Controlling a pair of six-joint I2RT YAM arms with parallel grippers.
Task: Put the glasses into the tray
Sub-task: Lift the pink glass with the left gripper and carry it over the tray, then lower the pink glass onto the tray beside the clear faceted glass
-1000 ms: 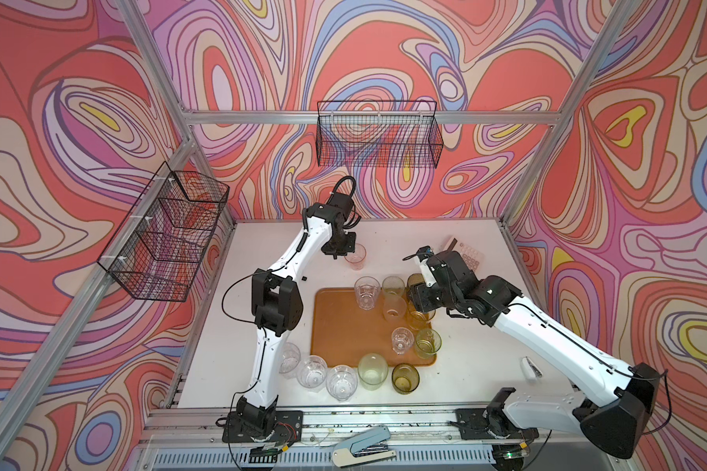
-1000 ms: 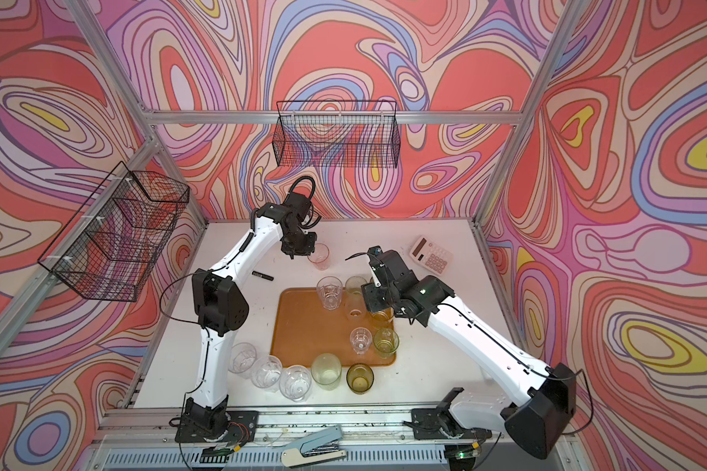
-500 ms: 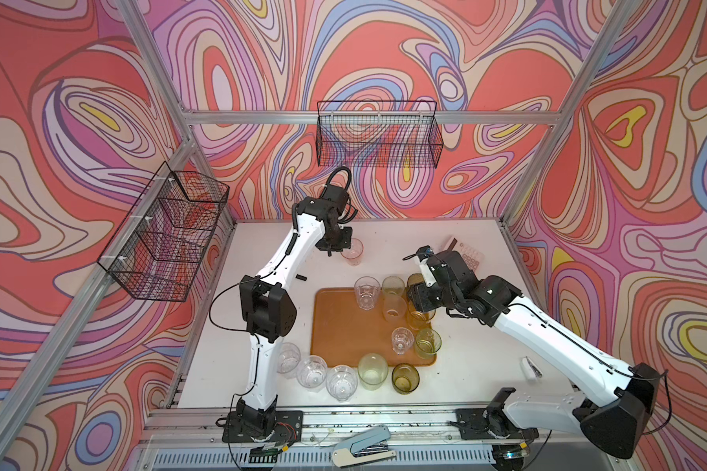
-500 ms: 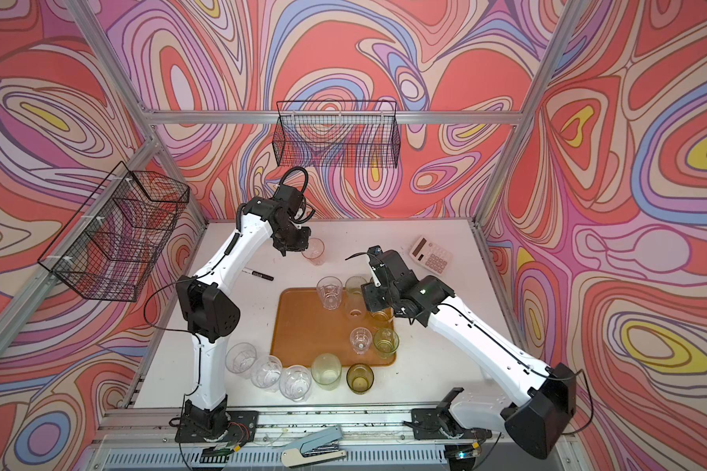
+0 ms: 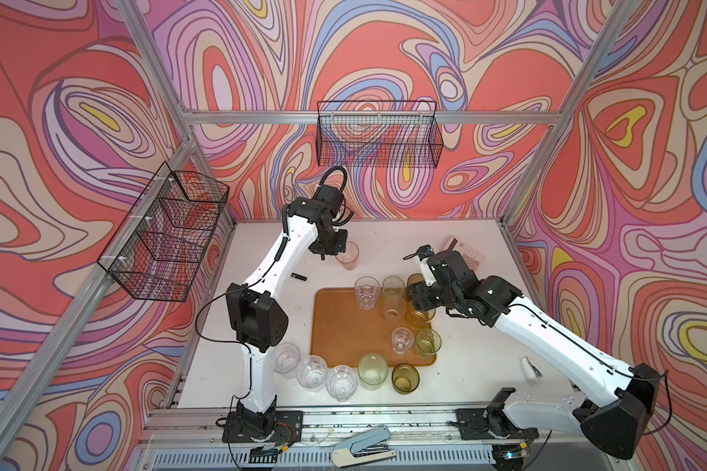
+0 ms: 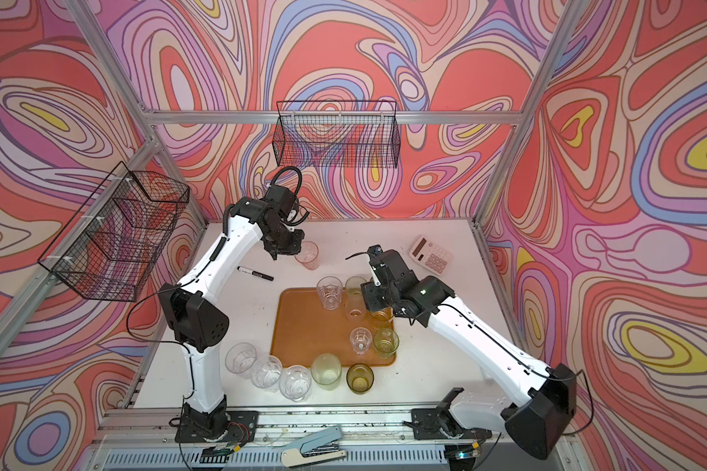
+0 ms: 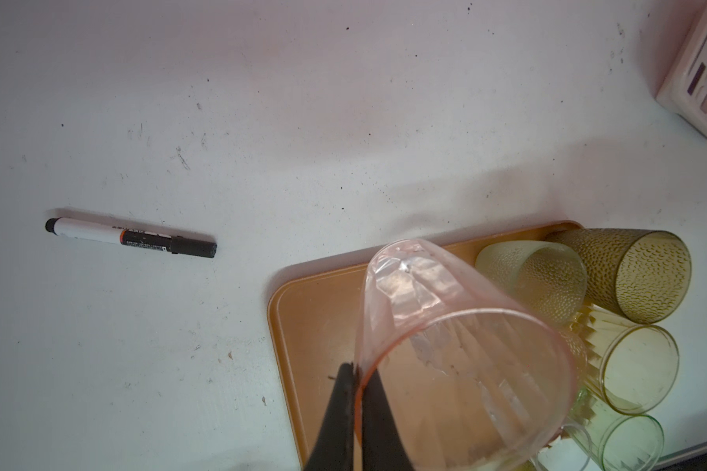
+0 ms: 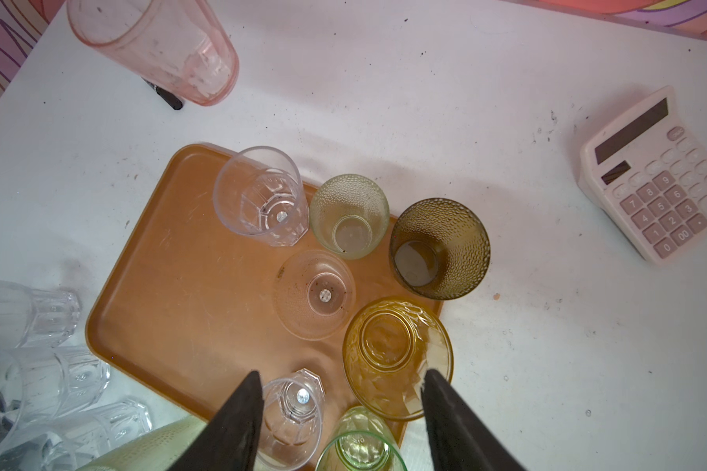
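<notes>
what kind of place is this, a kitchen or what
Most likely a robot lab cell, not a kitchen: a left arm and a right arm mounted at a white table, an aluminium frame around it, swirl-printed walls.

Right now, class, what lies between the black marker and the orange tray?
Nothing: between the marker and the tray the white table is bare, as the left wrist view shows.

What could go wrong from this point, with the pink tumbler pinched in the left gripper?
1. The left gripper pinches the transparent pink tumbler by one wall of its rim only; it may slip or swing on the way over.
2. The right gripper hangs open over the crowded orange-brown tray; a finger may tip the faceted amber-yellow glass.
</notes>
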